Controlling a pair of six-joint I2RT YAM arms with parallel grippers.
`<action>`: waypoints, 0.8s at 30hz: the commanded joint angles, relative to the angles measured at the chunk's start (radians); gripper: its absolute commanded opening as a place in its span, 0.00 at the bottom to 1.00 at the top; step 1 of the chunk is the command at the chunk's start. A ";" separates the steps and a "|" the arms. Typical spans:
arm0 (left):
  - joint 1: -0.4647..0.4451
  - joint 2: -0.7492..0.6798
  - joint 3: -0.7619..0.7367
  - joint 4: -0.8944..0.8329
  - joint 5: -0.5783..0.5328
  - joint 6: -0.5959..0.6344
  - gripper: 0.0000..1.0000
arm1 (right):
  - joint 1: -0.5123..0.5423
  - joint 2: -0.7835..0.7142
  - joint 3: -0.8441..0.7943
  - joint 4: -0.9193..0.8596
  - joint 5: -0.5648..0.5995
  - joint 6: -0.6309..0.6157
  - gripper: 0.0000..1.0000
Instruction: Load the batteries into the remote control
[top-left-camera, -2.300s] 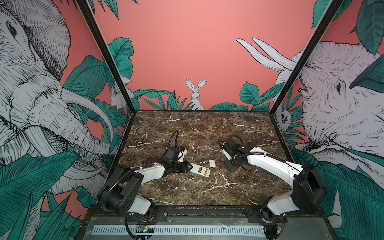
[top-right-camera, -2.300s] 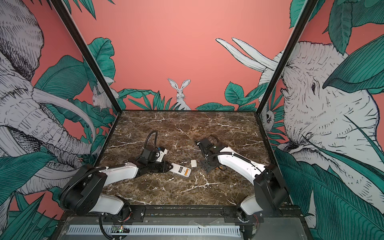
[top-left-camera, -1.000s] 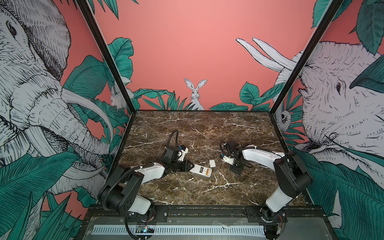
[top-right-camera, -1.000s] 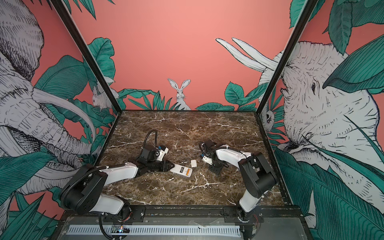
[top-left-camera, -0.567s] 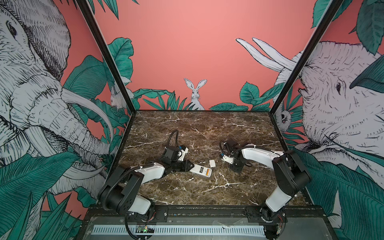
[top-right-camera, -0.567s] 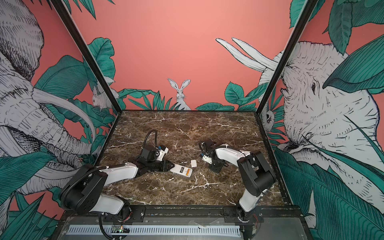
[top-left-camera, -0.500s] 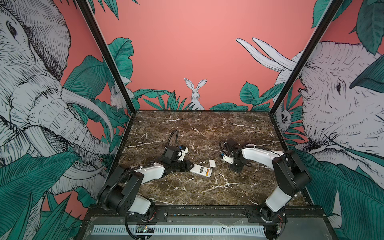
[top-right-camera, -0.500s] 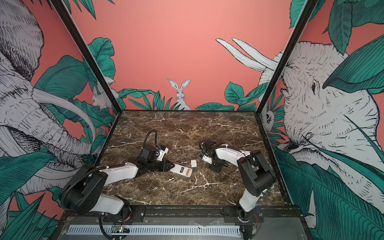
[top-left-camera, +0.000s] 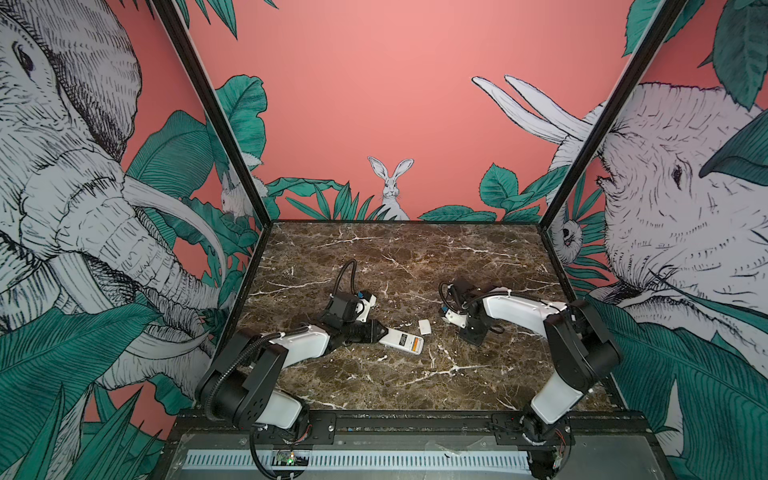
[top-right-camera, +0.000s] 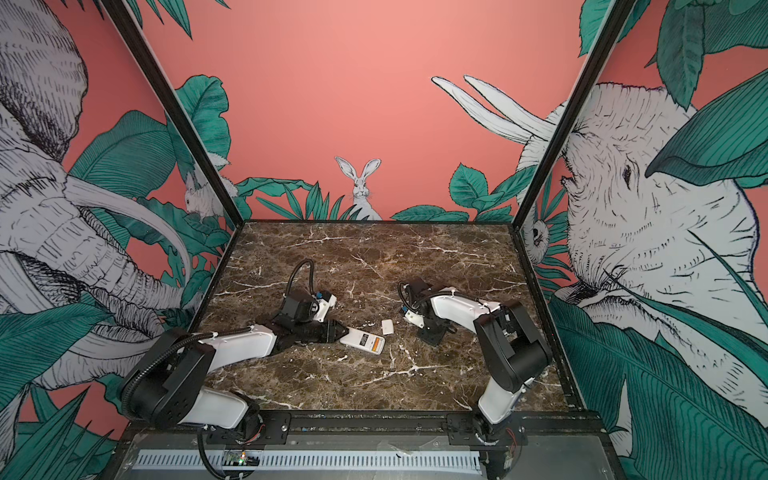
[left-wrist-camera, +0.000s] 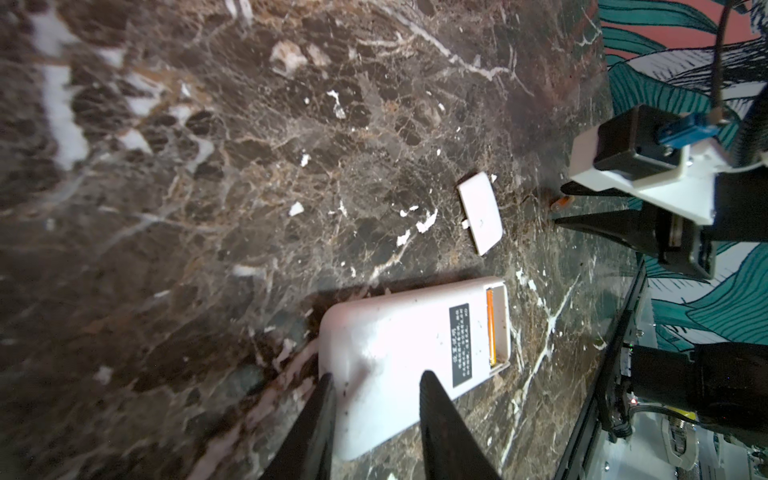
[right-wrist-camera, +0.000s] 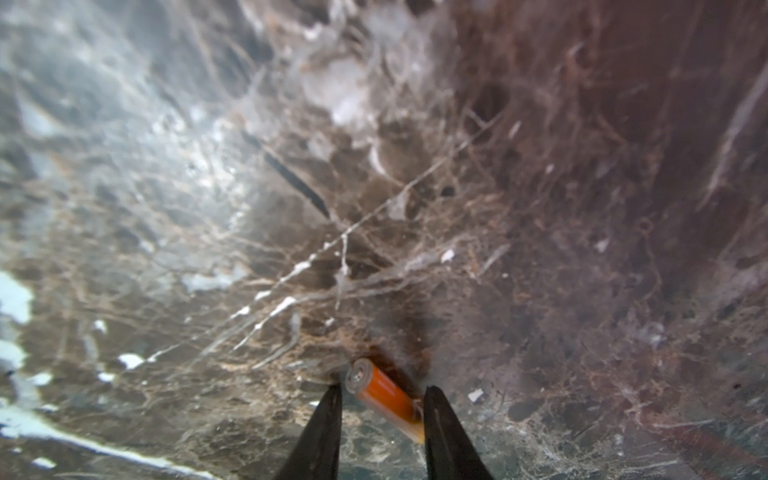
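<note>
The remote control (top-left-camera: 401, 339) lies back up on the marble, its dark label (left-wrist-camera: 461, 345) showing. Its end compartment is uncovered and one orange battery (left-wrist-camera: 490, 324) lies in it. My left gripper (left-wrist-camera: 378, 376) is part open over the remote's other end. To the right, low on the table, my right gripper (right-wrist-camera: 383, 390) is part open around a second orange battery (right-wrist-camera: 384, 395), which sits aslant between the fingertips. This battery (left-wrist-camera: 561, 202) also shows from the left wrist, between the right gripper's black fingers (left-wrist-camera: 590, 220).
A small white battery cover (top-left-camera: 424, 326) lies loose on the marble between the remote and the right gripper. It shows again as the cover (top-right-camera: 387, 326) in a top view. The enclosure's walls and black front rail (top-left-camera: 415, 419) bound the table.
My right arm drew in and came down over the battery, and its jaws narrowed around it. The left arm and the remote have not moved.
</note>
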 joint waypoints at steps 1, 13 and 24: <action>0.004 -0.015 -0.013 0.009 -0.007 -0.008 0.35 | -0.005 0.029 0.019 0.000 -0.030 -0.008 0.31; 0.004 -0.036 -0.022 -0.007 -0.026 -0.015 0.35 | 0.015 0.069 0.086 -0.054 -0.094 -0.036 0.06; 0.004 -0.061 -0.034 -0.020 -0.064 -0.023 0.34 | 0.150 0.027 0.072 -0.005 -0.213 -0.145 0.08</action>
